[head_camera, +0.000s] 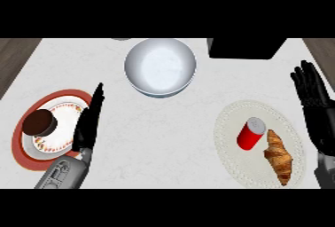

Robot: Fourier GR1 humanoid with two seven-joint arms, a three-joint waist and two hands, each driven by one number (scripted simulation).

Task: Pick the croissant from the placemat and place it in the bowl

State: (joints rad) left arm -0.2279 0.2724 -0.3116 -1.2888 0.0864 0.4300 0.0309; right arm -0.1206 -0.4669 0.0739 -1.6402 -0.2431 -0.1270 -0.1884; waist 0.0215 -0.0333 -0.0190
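Head view, looking steeply down on a white bench (163,128). A round cream placemat (234,155) lies low and to the right. The croissant (278,155) lies on the placemat's right side, long, golden and untouched. A red can (251,134) stands upright on the placemat just left of the croissant, close enough that I cannot tell if they touch. The right hand (317,115) hangs just right of the placemat, its fingers (306,82) straight, slightly spread, holding nothing. The left hand (85,131) is well left of the placemat, edge-on, fingers (97,99) straight and pressed together. The pale bowl (160,66) sits well apart, up and left of the placemat. Likely risks: closing on the croissant could topple the can, and the tapered pastry may twist free on the way to the bowl.
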